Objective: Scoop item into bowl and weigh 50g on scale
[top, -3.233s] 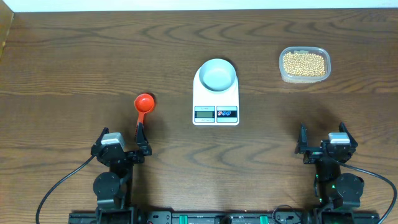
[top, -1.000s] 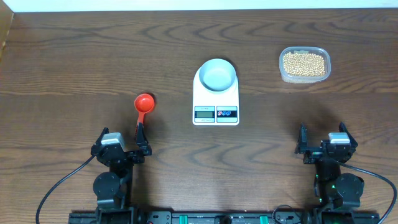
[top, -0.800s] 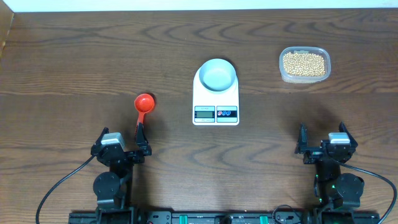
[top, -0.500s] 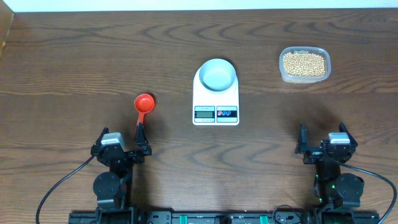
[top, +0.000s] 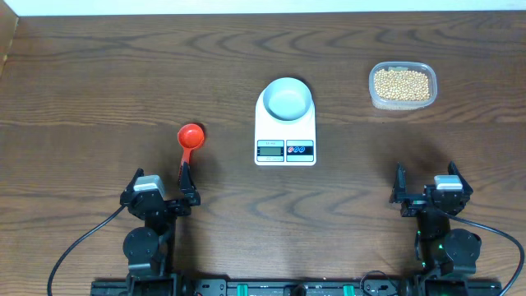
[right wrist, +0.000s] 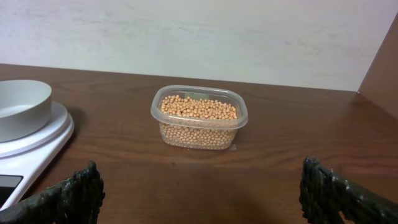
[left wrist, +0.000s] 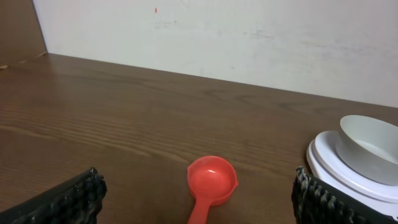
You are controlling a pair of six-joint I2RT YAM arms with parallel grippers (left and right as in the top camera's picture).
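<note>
A dark brown wooden table (top: 99,74) with a bold, wavy grain filled nearly the whole overhead view. Along the top edge ran a thin strip of the pale wall (top: 263,5). In the left wrist view that wall was off-white and faintly scuffed, with a tiny red speck (left wrist: 156,10) in the upper left. A brown side panel (left wrist: 18,28) stood at the upper left of that view, and another brown panel (right wrist: 382,62) rose at the right edge of the right wrist view. The light was soft and even, leaving a dull sheen on the wood.
</note>
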